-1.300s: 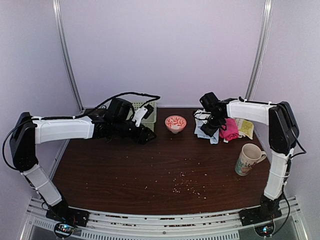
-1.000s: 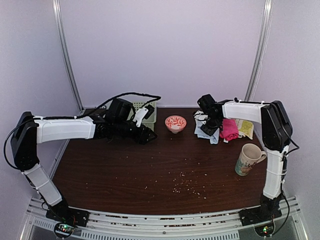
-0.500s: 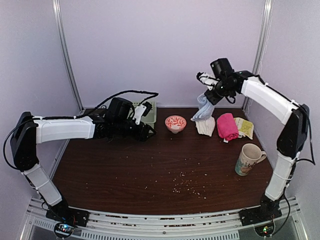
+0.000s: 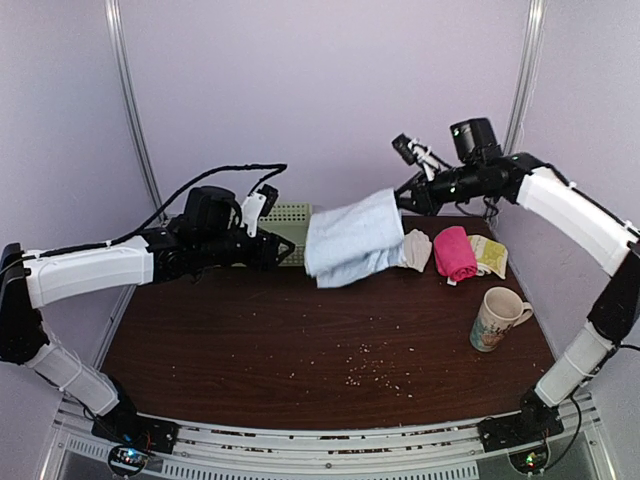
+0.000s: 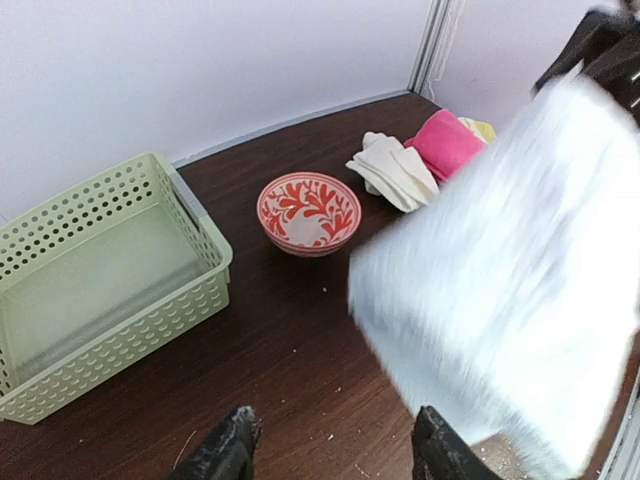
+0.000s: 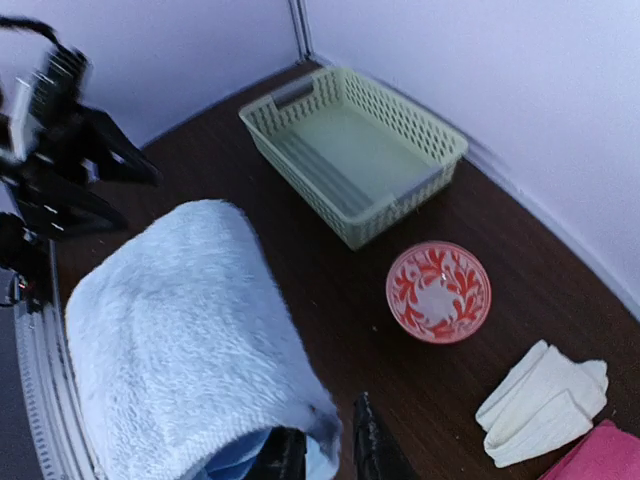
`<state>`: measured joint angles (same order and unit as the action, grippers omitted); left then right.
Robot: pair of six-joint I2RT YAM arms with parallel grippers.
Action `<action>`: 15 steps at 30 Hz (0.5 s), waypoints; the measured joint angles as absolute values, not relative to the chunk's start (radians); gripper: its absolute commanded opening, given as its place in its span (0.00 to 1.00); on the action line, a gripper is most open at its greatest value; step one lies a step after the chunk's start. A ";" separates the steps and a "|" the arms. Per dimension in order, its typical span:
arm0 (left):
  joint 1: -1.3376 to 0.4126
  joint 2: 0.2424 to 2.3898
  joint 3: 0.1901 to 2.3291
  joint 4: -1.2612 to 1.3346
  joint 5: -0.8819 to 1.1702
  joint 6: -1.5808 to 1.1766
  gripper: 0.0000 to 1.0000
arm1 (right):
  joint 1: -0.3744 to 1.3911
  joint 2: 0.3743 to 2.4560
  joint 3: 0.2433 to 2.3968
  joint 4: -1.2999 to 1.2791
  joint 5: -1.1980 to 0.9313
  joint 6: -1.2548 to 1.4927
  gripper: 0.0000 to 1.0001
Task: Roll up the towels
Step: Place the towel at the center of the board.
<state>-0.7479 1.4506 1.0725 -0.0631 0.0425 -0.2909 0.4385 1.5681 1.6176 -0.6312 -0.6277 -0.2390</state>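
My right gripper (image 4: 402,196) (image 6: 325,450) is shut on a corner of the pale blue towel (image 4: 355,238) (image 6: 180,340). The towel hangs spread in the air over the back middle of the table. It fills the right side of the left wrist view as a blurred sheet (image 5: 500,290). The off-white towel (image 4: 416,249) (image 5: 395,170) (image 6: 545,405) lies folded on the table at the back right. My left gripper (image 4: 285,250) (image 5: 335,440) is open and empty above the table, just left of the hanging towel.
A green basket (image 4: 288,222) (image 5: 100,280) (image 6: 350,150) stands at the back. A red-patterned bowl (image 5: 308,210) (image 6: 438,290) sits beside it, hidden by the towel in the top view. A pink cloth (image 4: 455,252), a yellow item (image 4: 491,255) and a mug (image 4: 495,318) are at the right.
My right arm pinched the pale blue towel off the pile at the back right, raised it and swung it left, so it now hangs spread. The left arm pulled back to the left.
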 measured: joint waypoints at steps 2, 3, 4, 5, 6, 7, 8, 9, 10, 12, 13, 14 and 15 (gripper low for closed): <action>-0.748 1.432 1.053 -0.076 0.023 -0.291 0.54 | 0.420 1.637 1.521 -0.614 -0.593 -0.209 0.22; -0.748 1.424 1.042 -0.084 0.013 -0.291 0.54 | 0.411 1.675 1.473 -0.614 -0.567 -0.205 0.22; -0.748 1.417 1.030 -0.088 0.005 -0.291 0.52 | 0.404 1.709 1.422 -0.617 -0.537 -0.203 0.22; -0.748 1.413 1.021 -0.095 0.001 -0.291 0.50 | 0.397 1.726 1.384 -0.624 -0.514 -0.200 0.21; -0.748 1.407 1.008 -0.102 -0.001 -0.290 0.47 | 0.392 1.732 1.346 -0.629 -0.492 -0.203 0.20; -0.748 1.404 0.995 -0.109 0.004 -0.290 0.42 | 0.390 1.727 1.312 -0.640 -0.474 -0.205 0.17; -0.748 1.403 0.983 -0.115 0.020 -0.288 0.39 | 0.390 1.717 1.293 -0.645 -0.464 -0.212 0.15; -0.748 1.403 0.970 -0.121 0.048 -0.281 0.38 | 0.392 1.697 1.272 -0.646 -0.457 -0.224 0.14; -0.749 1.405 0.961 -0.127 0.075 -0.280 0.35 | 0.392 1.681 1.262 -0.647 -0.455 -0.239 0.13; -0.760 1.409 0.939 -0.129 0.141 -0.266 0.32 | 0.395 1.633 1.233 -0.645 -0.462 -0.282 0.13; -0.770 1.411 0.927 -0.128 0.177 -0.258 0.32 | 0.400 1.607 1.213 -0.647 -0.474 -0.312 0.13; -0.781 1.414 0.917 -0.128 0.211 -0.251 0.31 | 0.405 1.585 1.192 -0.655 -0.485 -0.345 0.13; -0.794 1.419 0.907 -0.128 0.249 -0.242 0.32 | 0.414 1.568 1.172 -0.665 -0.498 -0.384 0.13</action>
<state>-0.7944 1.4185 0.9070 -0.1280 0.2485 -0.2420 0.4145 1.5681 1.1725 -0.6655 -0.4980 -0.3840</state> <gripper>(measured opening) 0.323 0.128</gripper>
